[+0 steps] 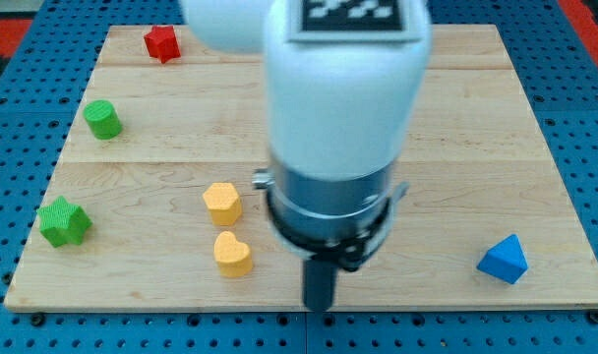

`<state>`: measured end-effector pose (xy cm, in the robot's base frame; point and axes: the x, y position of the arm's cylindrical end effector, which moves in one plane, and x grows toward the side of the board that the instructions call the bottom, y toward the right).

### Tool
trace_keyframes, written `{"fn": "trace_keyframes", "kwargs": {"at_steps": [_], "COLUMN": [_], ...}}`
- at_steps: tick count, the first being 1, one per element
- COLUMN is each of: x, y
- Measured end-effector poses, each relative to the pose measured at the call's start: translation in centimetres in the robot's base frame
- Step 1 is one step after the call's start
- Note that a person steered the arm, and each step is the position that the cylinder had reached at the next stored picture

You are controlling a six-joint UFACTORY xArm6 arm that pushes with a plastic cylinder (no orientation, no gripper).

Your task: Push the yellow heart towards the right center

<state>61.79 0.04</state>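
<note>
The yellow heart (232, 254) lies on the wooden board (456, 157) near the view's bottom, left of centre. A yellow hexagon (222, 202) sits just above it, apart from it. My rod comes down from the white arm in the middle of the view, and my tip (320, 306) is at the board's bottom edge, to the right of the heart with a gap between them.
A blue triangular block (504, 260) lies at the bottom right. A green star (64, 221) is at the left edge, a green cylinder (102, 119) above it, and a red star (162, 43) at the top left. The arm hides the board's middle.
</note>
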Motion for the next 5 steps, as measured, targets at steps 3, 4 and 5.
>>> {"fn": "trace_keyframes", "kwargs": {"at_steps": [3,4,5], "x": [-5.4,-11.1,-19.0], "y": [-0.9,2.0,-1.7]}}
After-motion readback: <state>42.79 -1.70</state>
